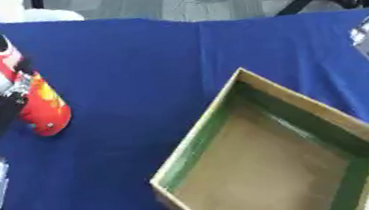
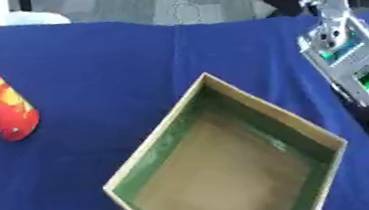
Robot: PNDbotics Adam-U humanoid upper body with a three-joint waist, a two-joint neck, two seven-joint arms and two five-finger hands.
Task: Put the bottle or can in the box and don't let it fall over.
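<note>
Held tilted above blue cloth (image 1: 175,68), glossy red can (image 1: 45,110), square cardboard box (image 1: 270,159) apart

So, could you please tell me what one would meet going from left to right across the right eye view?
Red can at the left edge, tilted above the blue cloth → open cardboard box with green inner walls, in the middle → silver forearm of the robot's right arm at the right.
</note>
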